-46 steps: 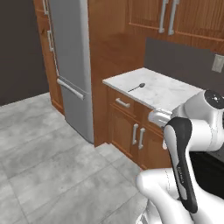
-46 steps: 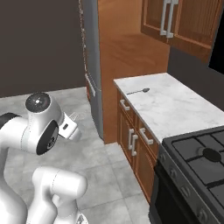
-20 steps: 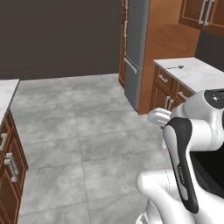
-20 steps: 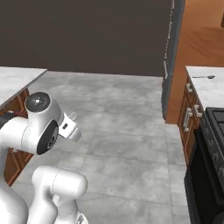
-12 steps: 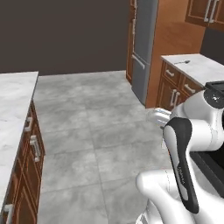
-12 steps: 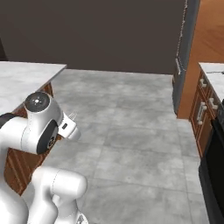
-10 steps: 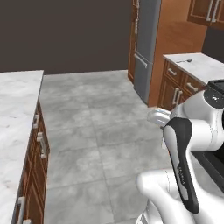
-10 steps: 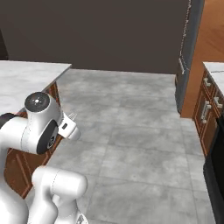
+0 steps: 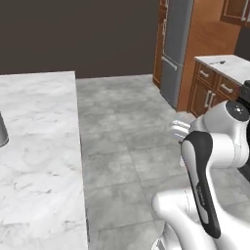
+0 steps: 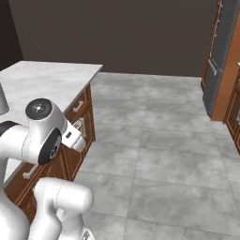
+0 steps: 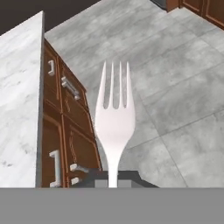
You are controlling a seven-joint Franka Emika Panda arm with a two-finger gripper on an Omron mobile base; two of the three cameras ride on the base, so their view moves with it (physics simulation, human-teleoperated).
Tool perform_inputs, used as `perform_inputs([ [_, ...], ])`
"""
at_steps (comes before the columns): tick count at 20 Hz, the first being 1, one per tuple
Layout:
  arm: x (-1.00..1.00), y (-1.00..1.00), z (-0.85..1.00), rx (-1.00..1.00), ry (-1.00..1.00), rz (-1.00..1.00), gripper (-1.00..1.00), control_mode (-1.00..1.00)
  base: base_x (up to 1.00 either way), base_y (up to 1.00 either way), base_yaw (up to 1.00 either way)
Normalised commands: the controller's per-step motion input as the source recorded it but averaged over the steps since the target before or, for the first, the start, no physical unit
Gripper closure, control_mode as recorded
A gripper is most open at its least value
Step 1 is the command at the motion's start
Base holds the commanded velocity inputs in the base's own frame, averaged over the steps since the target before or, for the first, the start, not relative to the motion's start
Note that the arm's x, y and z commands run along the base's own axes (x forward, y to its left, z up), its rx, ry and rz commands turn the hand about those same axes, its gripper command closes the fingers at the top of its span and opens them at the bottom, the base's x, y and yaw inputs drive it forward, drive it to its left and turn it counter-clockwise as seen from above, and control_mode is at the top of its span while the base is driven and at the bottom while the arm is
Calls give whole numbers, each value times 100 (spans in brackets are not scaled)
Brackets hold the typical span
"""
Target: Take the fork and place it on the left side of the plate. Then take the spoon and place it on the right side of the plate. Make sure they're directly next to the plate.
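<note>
The pale fork [image 11: 114, 118] stands tines-up in the hand view, its handle pinched at the bottom by my gripper [image 11: 114, 179], which is shut on it. From the left base view my gripper [image 9: 178, 128] hangs over the grey floor, and from the right base view my gripper [image 10: 78, 133] sits just beside the island's drawer fronts. The dark spoon [image 9: 218, 62] lies far off on the marble counter at the upper right. The plate is out of view.
A marble-topped island [image 9: 39, 146] with brown drawers [image 11: 65, 113] runs along the left. A grey cylinder [image 9: 2, 131] stands at its left edge. A steel fridge [image 9: 176, 49] and wooden cabinets [image 9: 207, 93] stand at the far right. Open tiled floor [image 10: 164, 140] lies between.
The base has turned, so the whole scene has slid right: the spoon's counter and the fridge moved to the far right and the island came in on the left. The fork stays gripped.
</note>
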Motion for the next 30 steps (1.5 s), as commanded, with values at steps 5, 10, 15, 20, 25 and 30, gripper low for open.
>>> perform_inputs([
  [5,0,0,0,0,0,0,100,100,-86,57,0],
  [10,0,0,0,0,0,0,100,100,-83,52,0],
  [15,0,0,0,0,0,0,100,100,-85,48,0],
  [20,0,0,0,0,0,0,100,100,-50,72,0],
  [25,0,0,0,0,0,0,100,100,-11,100,-5],
  [30,0,0,0,0,0,0,100,100,0,100,-10],
])
